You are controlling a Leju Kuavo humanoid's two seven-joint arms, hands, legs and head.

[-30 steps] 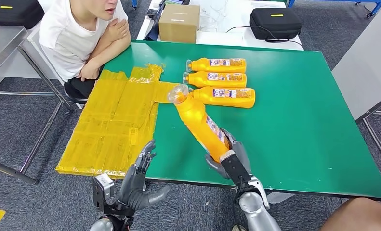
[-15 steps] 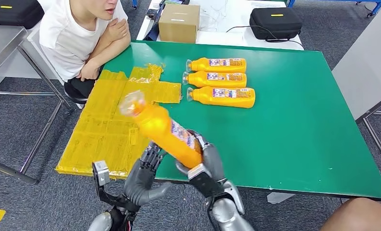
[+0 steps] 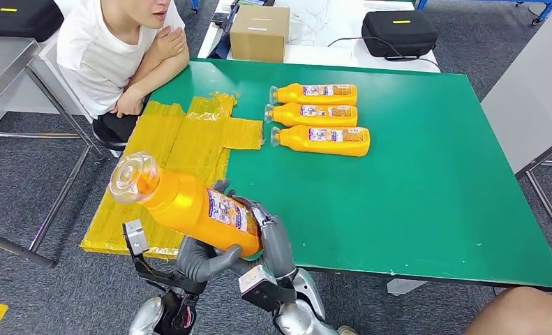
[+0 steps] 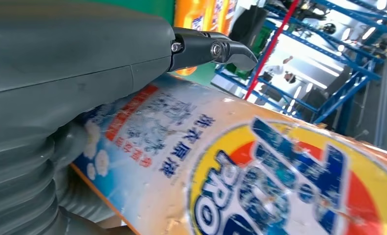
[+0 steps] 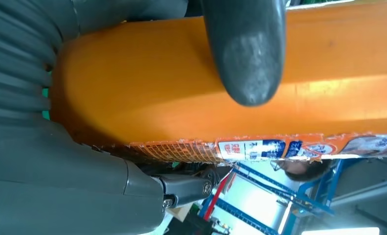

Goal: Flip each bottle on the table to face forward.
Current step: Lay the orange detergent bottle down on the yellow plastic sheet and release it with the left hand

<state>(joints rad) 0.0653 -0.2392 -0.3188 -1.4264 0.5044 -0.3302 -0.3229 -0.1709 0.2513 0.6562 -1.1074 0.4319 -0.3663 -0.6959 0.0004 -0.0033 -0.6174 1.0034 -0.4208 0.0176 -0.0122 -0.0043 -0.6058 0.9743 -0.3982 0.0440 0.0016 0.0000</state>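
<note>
An orange bottle (image 3: 189, 209) with a clear cap (image 3: 130, 178) hangs in the air over the table's near left corner, tilted with the cap up and to the left. My right hand (image 3: 276, 241) grips its base end, thumb (image 5: 245, 49) pressed on the orange side (image 5: 157, 98). My left hand (image 3: 202, 257) cups it from beneath, fingers on the far side and thumb on the near side. The printed label (image 4: 260, 181) lies against the left palm (image 4: 59, 73). Three more orange bottles (image 3: 315, 94) (image 3: 313, 115) (image 3: 322, 139) lie side by side at the table's far middle, caps to the left.
A yellow sheet (image 3: 168, 160) covers the left part of the green table (image 3: 412, 195). A person (image 3: 112, 56) sits at the far left corner. A cardboard box (image 3: 259, 33) and a black case (image 3: 398, 33) stand behind the table. A metal table (image 3: 1, 63) is on the left.
My right hand has swung the bottle from over the table to the left and towards me. My left hand has risen and closed around it from below.
</note>
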